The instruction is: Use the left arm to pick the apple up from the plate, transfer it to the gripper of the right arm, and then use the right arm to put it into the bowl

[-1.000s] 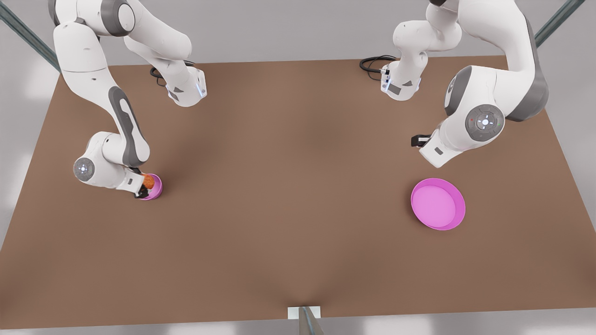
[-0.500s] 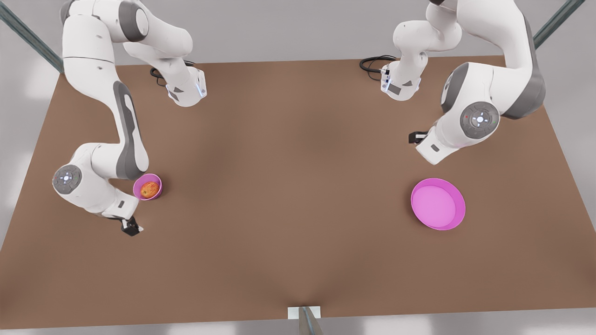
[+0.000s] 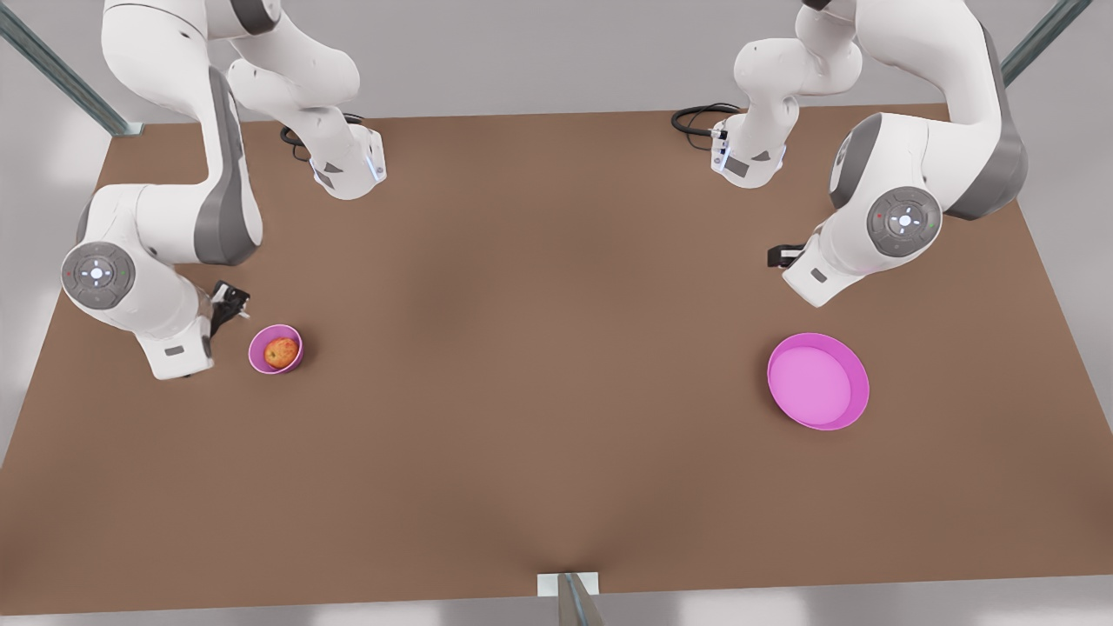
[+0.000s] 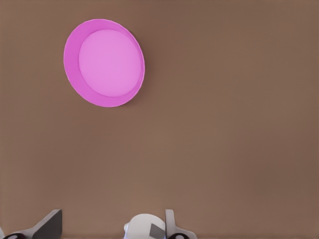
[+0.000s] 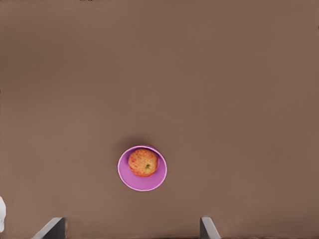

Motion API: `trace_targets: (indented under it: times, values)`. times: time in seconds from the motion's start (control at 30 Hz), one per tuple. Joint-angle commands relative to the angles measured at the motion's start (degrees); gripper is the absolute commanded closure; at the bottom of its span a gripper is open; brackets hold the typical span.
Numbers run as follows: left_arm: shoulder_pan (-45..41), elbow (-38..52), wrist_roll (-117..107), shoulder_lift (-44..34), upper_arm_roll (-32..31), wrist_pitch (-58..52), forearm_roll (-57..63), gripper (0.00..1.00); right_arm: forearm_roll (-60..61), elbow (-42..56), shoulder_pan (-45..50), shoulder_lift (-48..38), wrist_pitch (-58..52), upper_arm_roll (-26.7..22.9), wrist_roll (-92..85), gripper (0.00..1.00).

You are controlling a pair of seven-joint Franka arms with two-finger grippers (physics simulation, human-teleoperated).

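Apple sits inside the bowl on the front view's left of the table. The plate lies bare, well apart on the front view's right. Right gripper hangs just beside the bowl, fingers spread, gripping nothing. Left gripper is up above the table near the plate — fingers also apart, holding nothing.

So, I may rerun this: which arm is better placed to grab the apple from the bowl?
Right. Its claw hangs beside the bowl holding the apple; the left claw is across the table, by the plate.
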Motion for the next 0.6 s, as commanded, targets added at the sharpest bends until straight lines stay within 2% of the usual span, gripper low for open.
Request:
trace_targets:
  times: [0.0, 0.57]
  values:
    - [-0.06, 0.02, -0.24, -0.06, -0.02, -0.07, 0.01, 0.0, 1.43, 0.02, -1.23, -0.06, -4.69, 0.7, 52.18, 0.0]
    - [-0.33, 0.81, -0.32, -0.06, -0.11, -0.33, 0.1, 0.0, 2.31, 0.54, -0.09, -2.61, -6.53, 0.7, 53.94, 0.0]
